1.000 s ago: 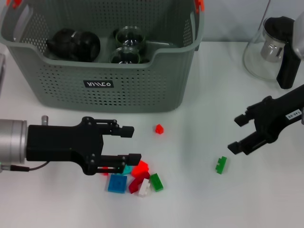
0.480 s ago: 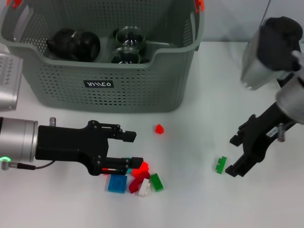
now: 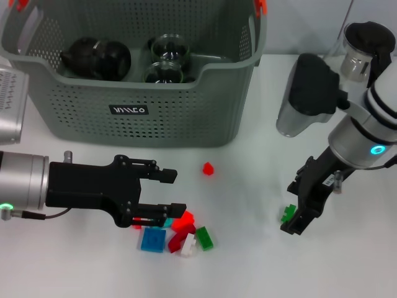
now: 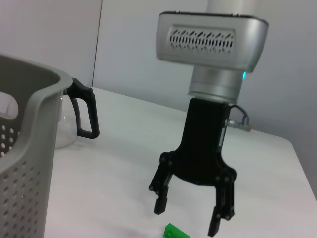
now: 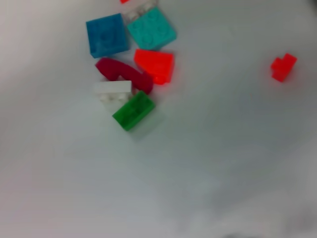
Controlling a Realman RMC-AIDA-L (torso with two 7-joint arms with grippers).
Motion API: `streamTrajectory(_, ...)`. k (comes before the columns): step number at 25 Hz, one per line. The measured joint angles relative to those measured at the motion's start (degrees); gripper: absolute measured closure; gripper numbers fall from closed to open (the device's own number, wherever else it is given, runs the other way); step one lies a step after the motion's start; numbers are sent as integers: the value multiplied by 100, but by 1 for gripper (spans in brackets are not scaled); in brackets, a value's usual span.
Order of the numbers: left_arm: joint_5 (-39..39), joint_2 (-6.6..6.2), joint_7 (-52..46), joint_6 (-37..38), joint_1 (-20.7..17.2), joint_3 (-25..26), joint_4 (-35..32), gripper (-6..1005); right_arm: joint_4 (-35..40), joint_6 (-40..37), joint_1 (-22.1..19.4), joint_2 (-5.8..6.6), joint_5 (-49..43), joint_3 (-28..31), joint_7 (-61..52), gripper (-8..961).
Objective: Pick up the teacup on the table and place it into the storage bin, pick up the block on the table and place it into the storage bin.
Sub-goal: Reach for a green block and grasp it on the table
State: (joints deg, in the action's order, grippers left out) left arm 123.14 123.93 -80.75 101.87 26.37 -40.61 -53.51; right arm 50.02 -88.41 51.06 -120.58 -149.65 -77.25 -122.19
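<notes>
Grey-green perforated plastic forms the storage bin, with orange handle tabs and a black label, standing at the worktop's far left side and holding two glass teacups. Just below the right gripper, whose fingers are spread wide, lies a small green block. Near a cluster of coloured blocks, the left gripper is likewise spread open

One storage bin counted. Two glass cups inside, one dark object. Roughly eight blocks. One glass jug.
</notes>
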Motion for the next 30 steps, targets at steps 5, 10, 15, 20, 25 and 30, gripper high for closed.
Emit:
streamTrajectory(5,0,0,0,-17,6,1,16,336,-217,278,66,-2,15,-256,-125,26)
streamTrajectory(10,0,0,-1,-34,9,1,21,336,-234,449,65,-8,35,-508,-270,30)
streamTrajectory(15,0,0,-2,-54,9,1,24,337,-288,541,62,-10,52,-610,-324,67)
streamTrajectory(20,0,0,-2,-113,6,1,32,337,-351,610,65,-17,61,-660,-364,148)
streamTrajectory(25,0,0,-1,-124,0,1,36,338,-370,619,67,-18,77,-718,-398,212)
streamTrajectory(30,0,-8,6,-167,1,1,122,338,-379,651,70,-25,111,-877,-511,229)
